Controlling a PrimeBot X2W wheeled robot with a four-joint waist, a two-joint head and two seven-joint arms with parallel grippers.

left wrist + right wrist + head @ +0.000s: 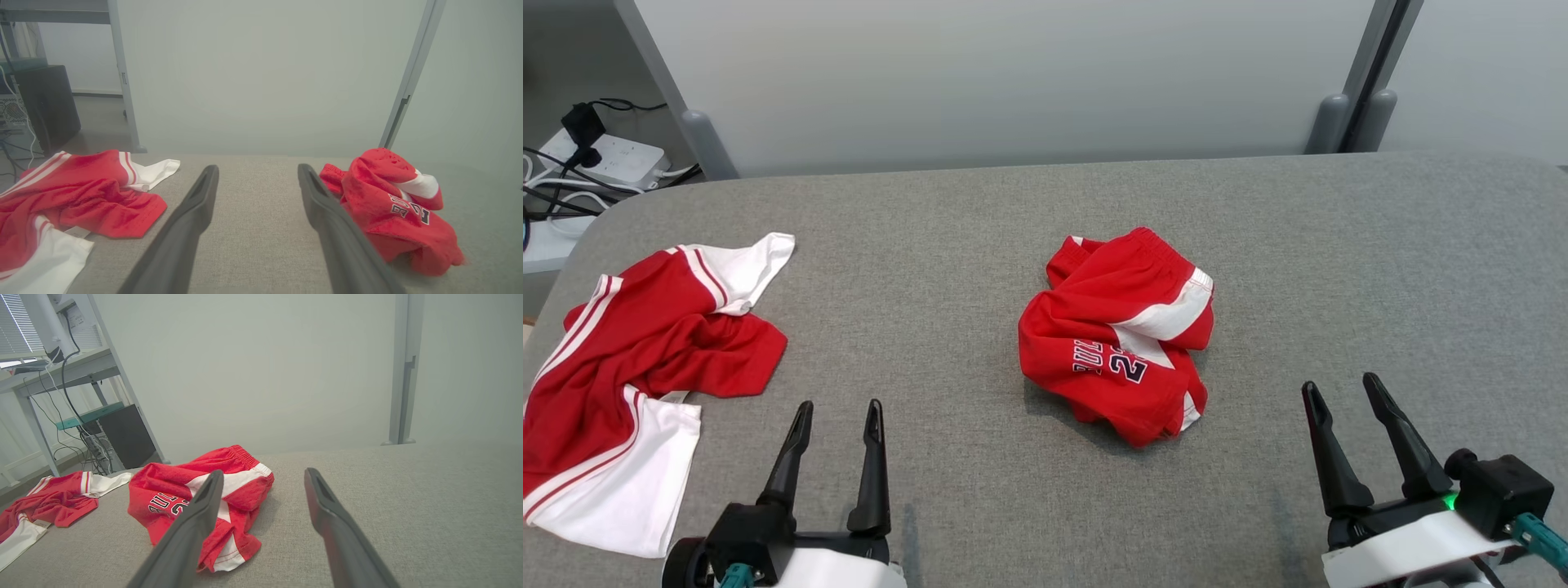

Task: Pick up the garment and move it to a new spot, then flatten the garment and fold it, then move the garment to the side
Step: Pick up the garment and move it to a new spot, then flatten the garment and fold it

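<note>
Two red garments lie on the grey counter (980, 506), and none of the task's steps looks done. The crumpled red garment (1123, 335), a bundle with a white stripe and dark lettering, sits in the middle of the head view, between the two claws and further up the frame than either. I take it for the one to be handled, though the task sentence does not say which. A second red and white garment (645, 359) is sprawled at the left of the frame, well apart from the bundle. The left claw (840, 404) at the lower left and the right claw (1340, 381) at the lower right both stand wide open with nothing between their fingers, and neither touches any cloth. So the pick-up has not begun. By my reading, lifting, moving to a new spot, flattening, folding and setting aside are all left to do.

Much is hard to make out. The bundle is wadded on itself, so its lettering is partly folded under and its true outline cannot be told. A gathered waistband at its top in the right wrist view suggests shorts, no more. The sprawled garment is cut off by the left edge of the head view, and both claws' wrists run off the bottom edge. In each wrist view one dark finger covers part of the bundle.
</note>
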